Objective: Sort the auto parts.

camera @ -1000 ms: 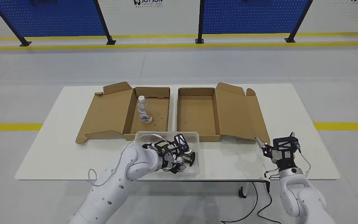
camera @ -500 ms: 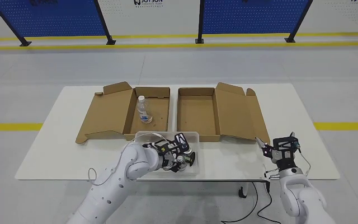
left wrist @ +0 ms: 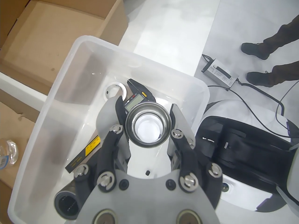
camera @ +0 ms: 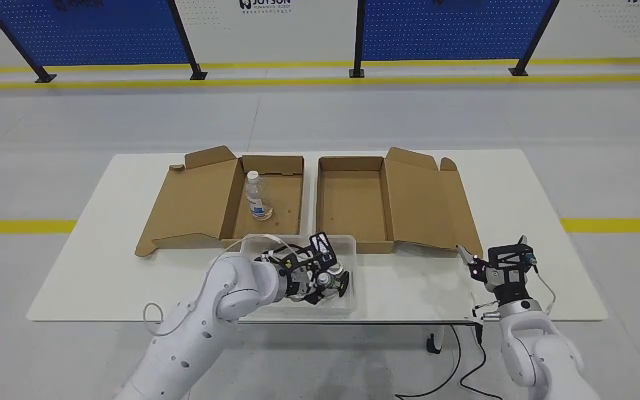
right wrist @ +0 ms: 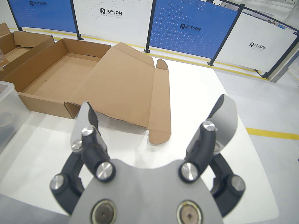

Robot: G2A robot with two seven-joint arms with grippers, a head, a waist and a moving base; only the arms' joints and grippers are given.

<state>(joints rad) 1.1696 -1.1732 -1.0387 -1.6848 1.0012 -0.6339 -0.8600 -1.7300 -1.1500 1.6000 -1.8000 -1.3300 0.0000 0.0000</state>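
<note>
My left gripper (left wrist: 147, 127) is shut on a steel sleeve (left wrist: 147, 138), a short hollow metal cylinder, held above the clear plastic bin (left wrist: 70, 54). In the bin lie a digital caliper (left wrist: 137, 95), a flat metal ring (left wrist: 113, 89) and a black tube (left wrist: 66, 202). From the top view, the left gripper (camera: 322, 275) hangs over the bin (camera: 295, 240) at the table's front edge. My right gripper (right wrist: 154, 115) stands open and holds nothing over the white table, near the front right corner (camera: 497, 262).
Two open cardboard boxes sit behind the bin: the left box (camera: 272, 200) holds a plastic bottle (camera: 258, 195), the right box (camera: 352, 205) has nothing in it, and its lid flap (right wrist: 130, 87) lies flat toward my right gripper.
The left gripper has risen slightly with the steel sleeve. The right arm has not moved.
</note>
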